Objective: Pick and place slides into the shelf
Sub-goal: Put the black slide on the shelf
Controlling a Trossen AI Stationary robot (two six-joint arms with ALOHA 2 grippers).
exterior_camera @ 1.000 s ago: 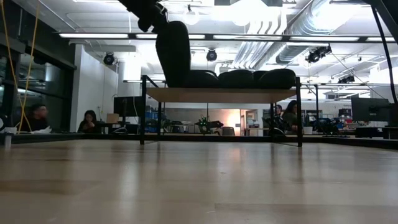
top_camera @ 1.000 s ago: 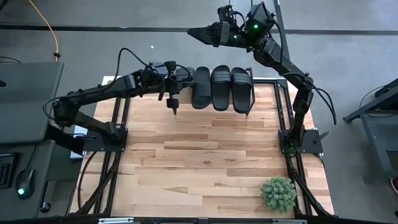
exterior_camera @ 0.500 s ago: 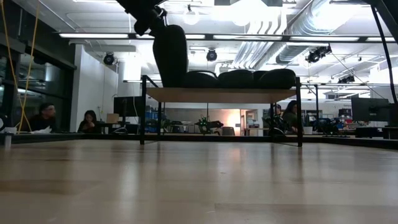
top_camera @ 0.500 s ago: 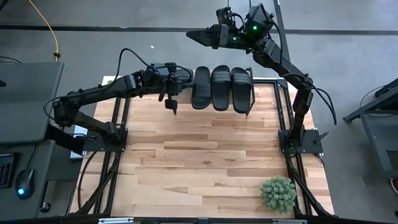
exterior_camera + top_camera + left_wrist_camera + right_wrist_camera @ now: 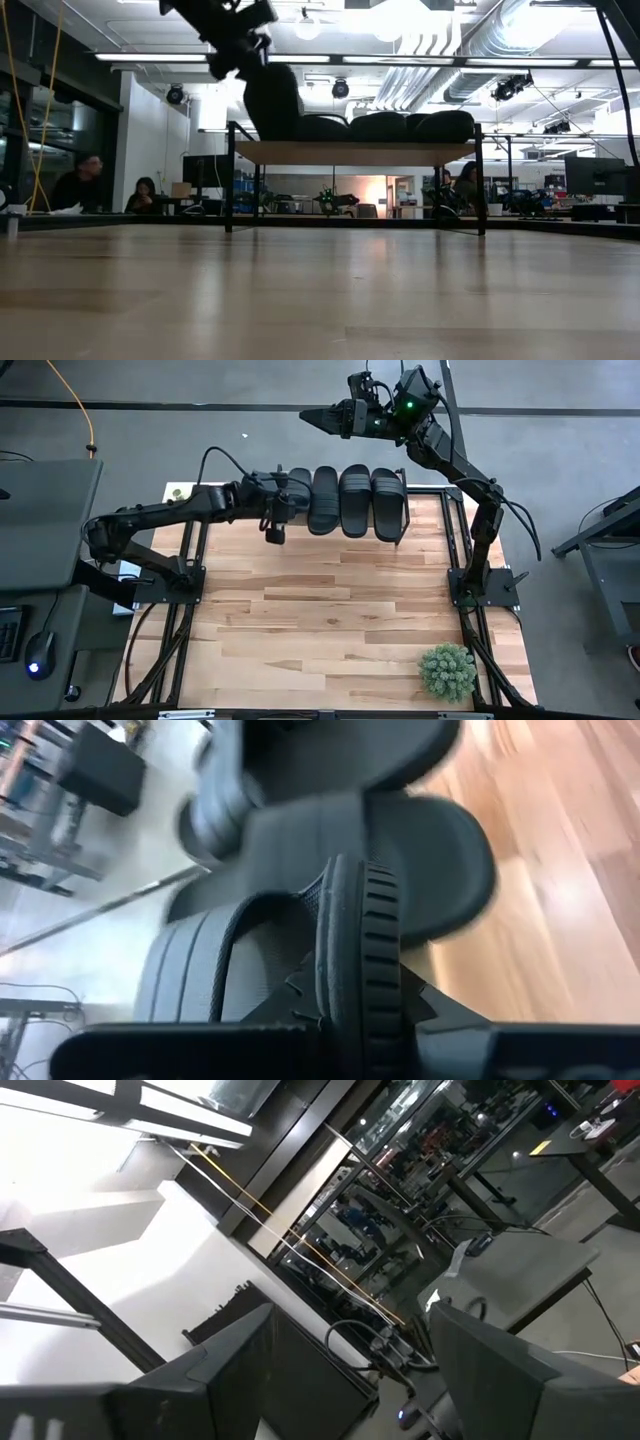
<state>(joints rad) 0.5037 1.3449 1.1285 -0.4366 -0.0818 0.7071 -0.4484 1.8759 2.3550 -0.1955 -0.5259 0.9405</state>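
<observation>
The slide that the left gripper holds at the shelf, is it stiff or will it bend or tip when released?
The slide probably flexes a little: it looks like rubber, pinched at the end of its sole by the left gripper. It stands nearly upright on the shelf, so it may tip onto the neighbouring slides.

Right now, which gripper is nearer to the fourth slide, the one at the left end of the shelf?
Left. The left gripper is shut on the fourth slide at the shelf. The right gripper is raised beyond the table's far edge, away from it.
</observation>
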